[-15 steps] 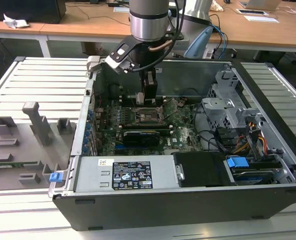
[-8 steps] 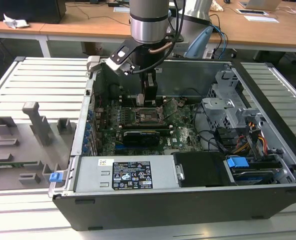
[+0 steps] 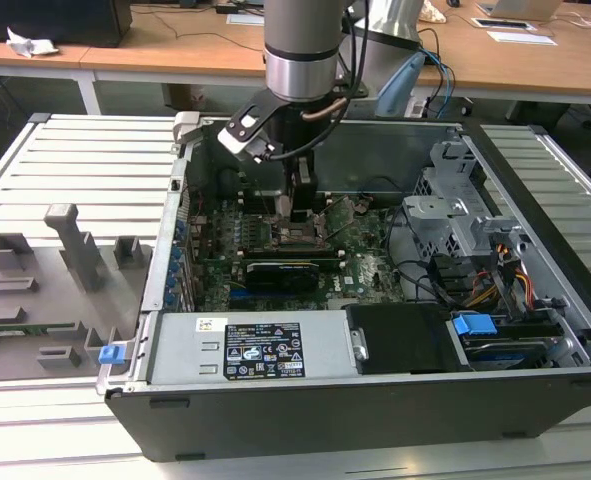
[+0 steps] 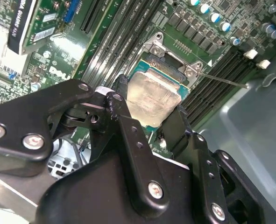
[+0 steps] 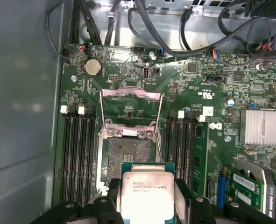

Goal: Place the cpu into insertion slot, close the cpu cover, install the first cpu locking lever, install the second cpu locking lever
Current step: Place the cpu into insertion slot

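Observation:
My gripper (image 5: pixel 147 201) is shut on the cpu (image 5: pixel 145 192), a flat square chip with a silver-grey top, one black finger (image 5: pixel 107 205) on each side. The chip hangs just over the insertion slot (image 5: pixel 128 151), covering part of the dark socket recess. The cpu cover (image 5: pixel 130 95) stands swung open on the socket's far side. In the second wrist view the cpu (image 4: pixel 152 98) sits between the fingertips (image 4: pixel 121 91) above the socket's metal rim (image 4: pixel 173 56), and a thin locking lever (image 4: pixel 222 79) sticks out sideways. The exterior view shows the gripper (image 3: pixel 300 210) low inside the case.
Long black memory slots (image 5: pixel 77 154) flank the socket on both sides. A black expansion card (image 3: pixel 280 272), a finned heatsink (image 5: pixel 260 127), cable bundles (image 3: pixel 445 280) and a drive cage (image 3: pixel 455 215) crowd the case. A grey fixture block (image 3: pixel 45 290) lies at the exterior view's left.

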You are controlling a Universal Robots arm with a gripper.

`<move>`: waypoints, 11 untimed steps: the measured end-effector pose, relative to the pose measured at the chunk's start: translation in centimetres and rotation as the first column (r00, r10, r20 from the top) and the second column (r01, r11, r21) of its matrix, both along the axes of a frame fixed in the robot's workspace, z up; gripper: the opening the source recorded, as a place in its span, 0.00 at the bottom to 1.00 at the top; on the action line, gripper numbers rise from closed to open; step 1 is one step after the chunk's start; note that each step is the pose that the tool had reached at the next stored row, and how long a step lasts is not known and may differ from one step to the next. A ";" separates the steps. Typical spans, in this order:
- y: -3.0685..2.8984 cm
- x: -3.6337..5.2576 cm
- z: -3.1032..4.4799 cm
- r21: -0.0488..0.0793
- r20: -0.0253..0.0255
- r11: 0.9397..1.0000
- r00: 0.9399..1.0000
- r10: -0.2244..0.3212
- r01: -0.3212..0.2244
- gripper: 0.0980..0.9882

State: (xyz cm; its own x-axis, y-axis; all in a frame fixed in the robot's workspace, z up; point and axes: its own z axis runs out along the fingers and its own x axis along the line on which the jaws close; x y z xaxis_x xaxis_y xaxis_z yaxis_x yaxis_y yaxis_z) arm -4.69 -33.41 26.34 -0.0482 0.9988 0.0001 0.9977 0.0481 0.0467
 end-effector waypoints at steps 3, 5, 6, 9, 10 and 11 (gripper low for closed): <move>0.03 0.07 -0.21 0.000 0.000 1.000 1.000 0.000 0.000 0.50; 0.03 0.12 -0.25 0.000 0.000 1.000 1.000 0.000 0.000 0.50; 0.03 0.12 -0.28 0.000 0.000 1.000 1.000 0.000 0.000 0.50; 0.03 0.12 -0.36 0.000 0.000 1.000 1.000 0.000 0.000 0.50; 0.03 0.12 -0.36 0.000 0.000 1.000 1.000 0.000 0.000 0.50; 0.03 0.12 -0.37 0.000 0.000 1.000 1.000 0.000 0.000 0.50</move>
